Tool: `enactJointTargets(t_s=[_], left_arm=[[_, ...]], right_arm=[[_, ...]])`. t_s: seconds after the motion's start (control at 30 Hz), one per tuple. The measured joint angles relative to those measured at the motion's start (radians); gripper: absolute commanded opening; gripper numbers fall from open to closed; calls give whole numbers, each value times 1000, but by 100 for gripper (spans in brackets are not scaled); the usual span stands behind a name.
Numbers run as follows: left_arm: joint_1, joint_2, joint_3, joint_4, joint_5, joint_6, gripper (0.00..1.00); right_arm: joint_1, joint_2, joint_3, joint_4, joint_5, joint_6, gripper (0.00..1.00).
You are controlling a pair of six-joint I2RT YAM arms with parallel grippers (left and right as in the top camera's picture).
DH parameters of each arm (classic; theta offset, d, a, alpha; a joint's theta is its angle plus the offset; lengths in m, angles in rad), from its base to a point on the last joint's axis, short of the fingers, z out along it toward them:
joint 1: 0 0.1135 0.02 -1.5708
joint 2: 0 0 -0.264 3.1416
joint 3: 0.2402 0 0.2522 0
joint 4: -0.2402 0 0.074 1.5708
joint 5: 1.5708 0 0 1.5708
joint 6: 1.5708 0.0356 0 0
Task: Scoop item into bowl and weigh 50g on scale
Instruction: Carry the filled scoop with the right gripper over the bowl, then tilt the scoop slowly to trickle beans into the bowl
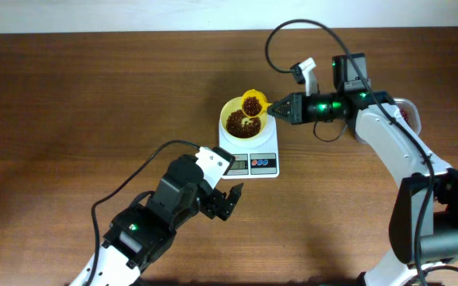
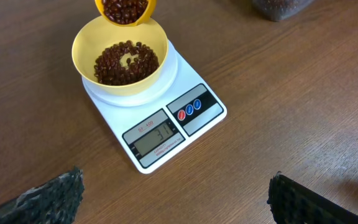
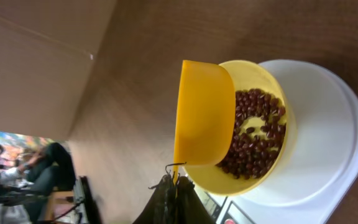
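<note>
The scoop's [image 1: 252, 102] handle was hidden inside the right gripper [image 1: 275, 109], whose 2 fingers [image 3: 174, 193] were pressed together on it. In the right wrist view only the scoop's yellow back showed, covering the near part of the bowl [image 3: 260, 71]. The left wrist view cut the scoop [image 2: 125, 9] off at the top edge, showing just its bean-filled lip above the bowl's [image 2: 86, 43] far rim. Whether scoop and rim touched could not be told.

The bowl [image 1: 223, 117] sat on the scale [image 1: 265, 143], with a layer of beans [image 2: 126, 62] across its bottom and a small bare patch in the middle. The scale's display [image 2: 157, 138] was small and glary; its digits possibly read 31.

A clear tub [image 2: 278, 7] of beans was cropped at the left wrist view's top edge, and from overhead it [image 1: 404, 111] was mostly behind the right arm.

The left gripper [image 1: 230, 200] hung just in front of the scale's front edge, apart from it, with its fingers [image 2: 48, 196] spread wide and nothing between them. Only their dark tips entered the left wrist view's bottom corners.

The table [image 1: 70, 95] lay bare and open to the left of the scale and along the far edge. On the right, the right arm crossed the space beside the bowl.
</note>
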Motion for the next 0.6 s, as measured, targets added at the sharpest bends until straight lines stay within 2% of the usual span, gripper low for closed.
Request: enactJointTargets(t_s=[0.1, 0.4, 0.6], left_arm=[[0, 0, 0, 0, 0, 0, 99], [0, 0, 0, 0, 0, 0, 99], [0, 0, 0, 0, 0, 0, 99]], right_arm=[[16, 0, 0, 14, 38, -87, 4], [30, 0, 0, 23, 69, -491, 4], [30, 0, 0, 99, 69, -640, 4]])
